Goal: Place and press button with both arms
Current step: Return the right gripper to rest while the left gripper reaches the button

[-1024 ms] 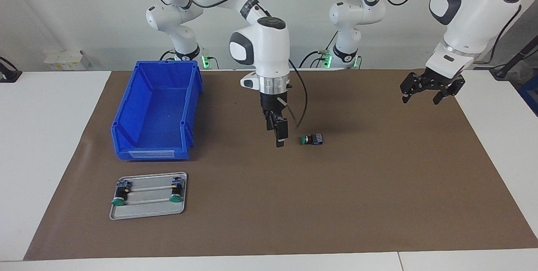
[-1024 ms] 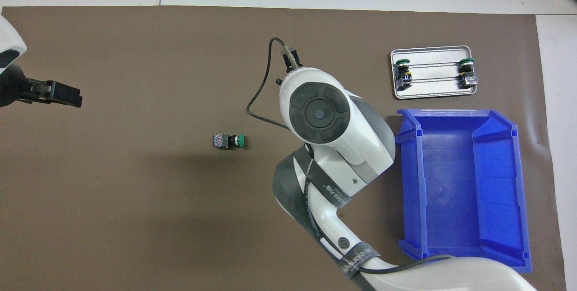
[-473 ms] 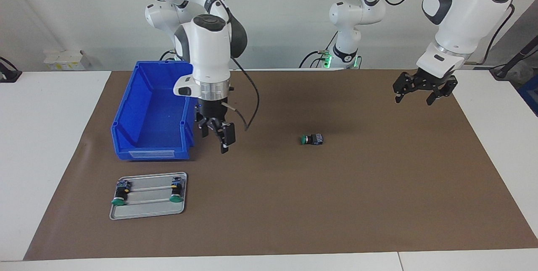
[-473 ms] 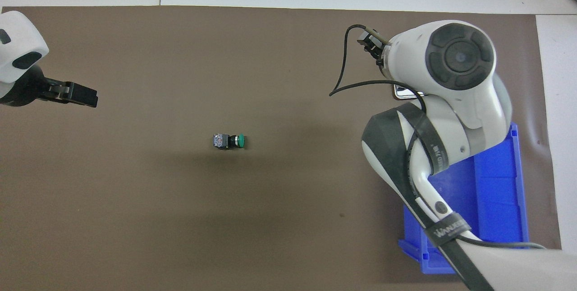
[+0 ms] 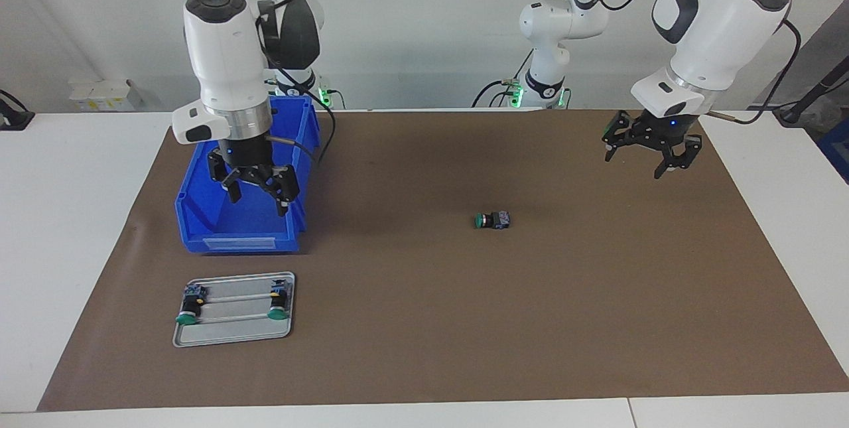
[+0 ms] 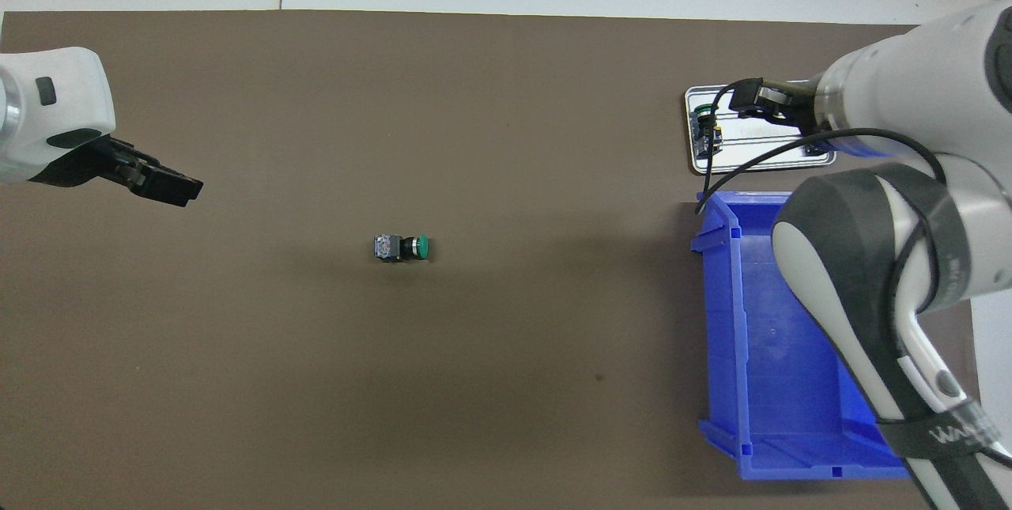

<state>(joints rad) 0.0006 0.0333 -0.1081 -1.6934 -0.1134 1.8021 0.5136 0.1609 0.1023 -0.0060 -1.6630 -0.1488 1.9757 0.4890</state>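
While I watched from my station, the button (image 5: pixel 492 220) lay on its side near the middle of the brown mat (image 5: pixel 424 322), touched by nothing. My right gripper (image 5: pixel 255 193) hung over the metal tray at the right arm's end of the table — fingers spread, holding nothing. My left gripper (image 5: pixel 640 161) hovered over the mat's edge at the left arm's end — also spread and empty. Two more buttons (image 5: pixel 189 308) sat on the metal tray (image 5: pixel 232 338) near the mat's corner.

No print I can make out here, only a dark strap (image 6: pixel 945 432) on the right arm (image 6: pixel 885 296) with pale lettering too cut off to read.
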